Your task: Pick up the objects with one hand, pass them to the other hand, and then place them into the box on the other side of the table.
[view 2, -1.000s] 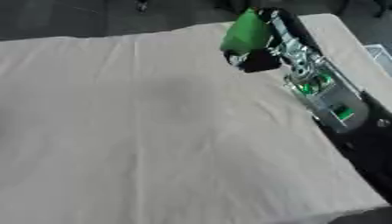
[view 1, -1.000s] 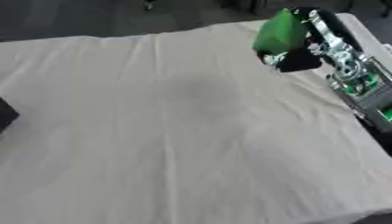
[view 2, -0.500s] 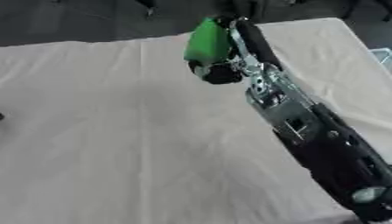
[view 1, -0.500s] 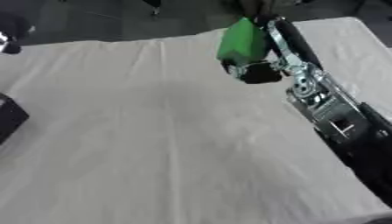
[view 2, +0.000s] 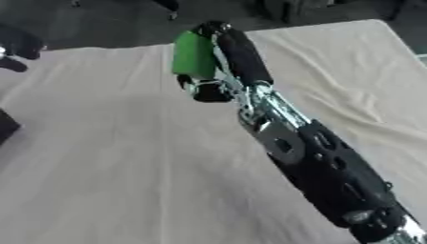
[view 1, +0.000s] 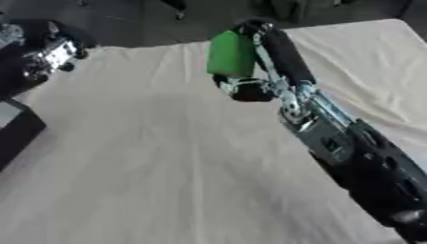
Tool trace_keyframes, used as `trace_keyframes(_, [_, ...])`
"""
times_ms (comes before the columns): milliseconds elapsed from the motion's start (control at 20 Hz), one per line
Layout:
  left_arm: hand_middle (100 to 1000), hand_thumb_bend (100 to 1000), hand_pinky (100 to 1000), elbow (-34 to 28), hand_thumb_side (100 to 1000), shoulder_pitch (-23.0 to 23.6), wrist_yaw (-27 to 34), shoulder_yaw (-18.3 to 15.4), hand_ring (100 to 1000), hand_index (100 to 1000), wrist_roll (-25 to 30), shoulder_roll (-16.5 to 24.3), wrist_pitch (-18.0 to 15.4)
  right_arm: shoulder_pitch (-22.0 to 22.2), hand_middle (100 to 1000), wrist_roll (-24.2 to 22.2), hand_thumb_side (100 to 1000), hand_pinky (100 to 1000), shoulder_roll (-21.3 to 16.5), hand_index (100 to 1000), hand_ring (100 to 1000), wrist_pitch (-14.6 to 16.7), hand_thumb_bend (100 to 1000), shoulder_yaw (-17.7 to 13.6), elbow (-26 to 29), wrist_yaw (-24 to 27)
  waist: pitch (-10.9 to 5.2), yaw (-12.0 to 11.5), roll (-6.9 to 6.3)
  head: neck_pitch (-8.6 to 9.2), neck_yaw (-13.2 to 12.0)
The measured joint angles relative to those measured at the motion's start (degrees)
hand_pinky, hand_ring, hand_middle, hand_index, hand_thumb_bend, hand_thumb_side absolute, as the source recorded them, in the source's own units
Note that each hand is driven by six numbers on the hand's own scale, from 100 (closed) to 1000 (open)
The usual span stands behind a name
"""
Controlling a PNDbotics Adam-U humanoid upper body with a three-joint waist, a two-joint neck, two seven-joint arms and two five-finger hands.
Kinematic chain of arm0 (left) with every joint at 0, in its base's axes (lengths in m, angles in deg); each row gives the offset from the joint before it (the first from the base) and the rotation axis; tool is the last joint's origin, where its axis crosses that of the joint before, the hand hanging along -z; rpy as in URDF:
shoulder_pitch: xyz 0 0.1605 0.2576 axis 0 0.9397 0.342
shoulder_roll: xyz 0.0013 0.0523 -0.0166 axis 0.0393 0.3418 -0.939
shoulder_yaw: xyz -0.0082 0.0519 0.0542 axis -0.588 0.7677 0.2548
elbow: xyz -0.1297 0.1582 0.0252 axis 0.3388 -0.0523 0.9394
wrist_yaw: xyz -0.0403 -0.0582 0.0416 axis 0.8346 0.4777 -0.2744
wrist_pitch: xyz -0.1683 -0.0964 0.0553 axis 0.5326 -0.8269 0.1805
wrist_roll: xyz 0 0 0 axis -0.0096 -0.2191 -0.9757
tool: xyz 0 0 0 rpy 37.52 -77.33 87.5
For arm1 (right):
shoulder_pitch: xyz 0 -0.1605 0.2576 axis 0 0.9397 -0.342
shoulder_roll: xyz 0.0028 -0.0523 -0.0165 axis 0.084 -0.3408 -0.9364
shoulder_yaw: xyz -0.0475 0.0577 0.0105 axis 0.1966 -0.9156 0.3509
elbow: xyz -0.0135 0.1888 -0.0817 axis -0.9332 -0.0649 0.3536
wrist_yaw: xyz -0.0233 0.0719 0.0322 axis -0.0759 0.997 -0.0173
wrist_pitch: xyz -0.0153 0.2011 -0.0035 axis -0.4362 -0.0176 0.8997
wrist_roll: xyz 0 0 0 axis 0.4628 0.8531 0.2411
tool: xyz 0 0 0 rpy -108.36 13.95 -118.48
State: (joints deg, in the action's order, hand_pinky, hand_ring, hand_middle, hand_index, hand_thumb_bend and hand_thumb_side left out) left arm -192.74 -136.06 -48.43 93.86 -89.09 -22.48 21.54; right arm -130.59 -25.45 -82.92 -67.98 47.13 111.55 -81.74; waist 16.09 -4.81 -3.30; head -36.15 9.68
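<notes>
One green boxy object [view 1: 230, 54] sits clasped in my right hand [view 1: 250, 71], raised mid-table for my left hand [view 1: 46, 57], whose fingers I can see open at the upper left.

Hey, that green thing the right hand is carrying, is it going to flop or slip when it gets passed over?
The green object looks blocky with straight edges and keeps its shape in the right hand, so it is probably stiff, not floppy. Its surface looks smooth, so it might slip during the pass. The left hand shows at the upper left, apart from it.
</notes>
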Motion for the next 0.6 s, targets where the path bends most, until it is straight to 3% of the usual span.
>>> trace_keyframes(300, [803,100,859,-0.01,856,-3.77,-0.71,3.78,864,823,3.81,-1.92,5.67,-1.17,501,0.42,100,531,2.41,660,564,1.86,245,0.48,-2.04,-5.68,-0.01,-0.52,-0.12,-0.38,0.04])
trace_keyframes(600, [795,100,905,-0.01,732,-5.36,-3.41,5.82,880,843,2.61,-4.50,12.23,-1.57,503,1.31,100,552,3.91,661,568,2.63,250,0.75,-3.22,-10.54,-0.01,-0.64,-0.13,-0.52,-0.01])
